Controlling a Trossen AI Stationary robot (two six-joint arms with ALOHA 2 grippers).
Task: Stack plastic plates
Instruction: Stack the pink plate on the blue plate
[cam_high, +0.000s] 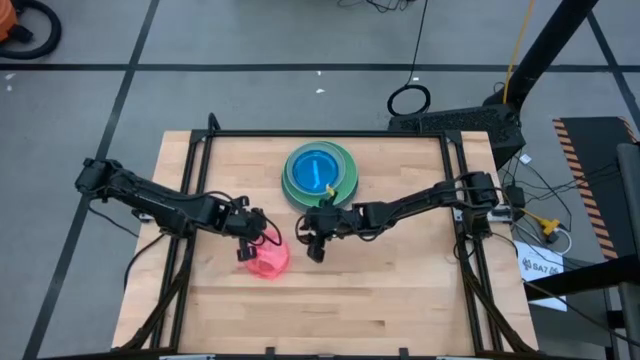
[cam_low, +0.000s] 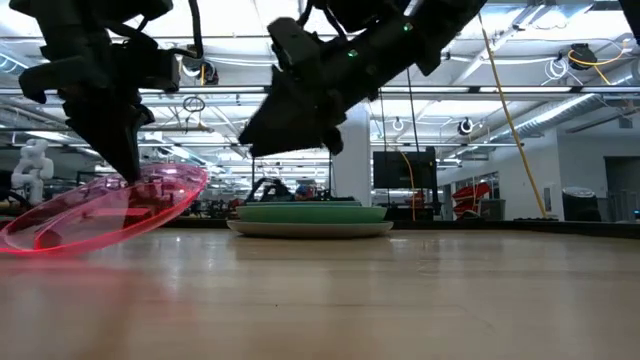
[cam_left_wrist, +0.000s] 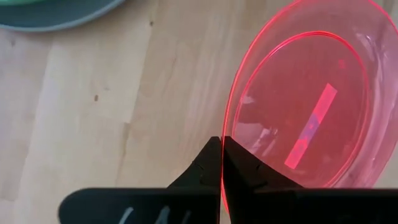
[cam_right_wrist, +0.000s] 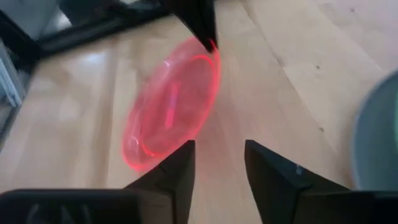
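A pink see-through plate (cam_high: 268, 258) is tilted up left of the table's middle. My left gripper (cam_high: 254, 236) is shut on its raised rim. The plate also shows in the low view (cam_low: 100, 210) and the right wrist view (cam_right_wrist: 171, 106). A stack of plates (cam_high: 318, 175), a blue one on top of green ones, rests flat on the table at the far middle (cam_low: 310, 215). My right gripper (cam_high: 316, 243) is open and empty. It hangs above the table just right of the pink plate and near the stack. My left gripper pinches the pink plate's rim (cam_left_wrist: 222, 163) between its two fingers, one above the rim and one below. The fingers slant down from the table's left. The plate is tilted: the held edge (cam_low: 185, 180) is up, and the opposite edge (cam_low: 25, 240) is low at the tabletop.
The wooden tabletop (cam_high: 400, 290) has open room at the near side and the right. A dark metal frame (cam_high: 330, 133) runs along the table's far and side edges. The room's floor and cables lie beyond it.
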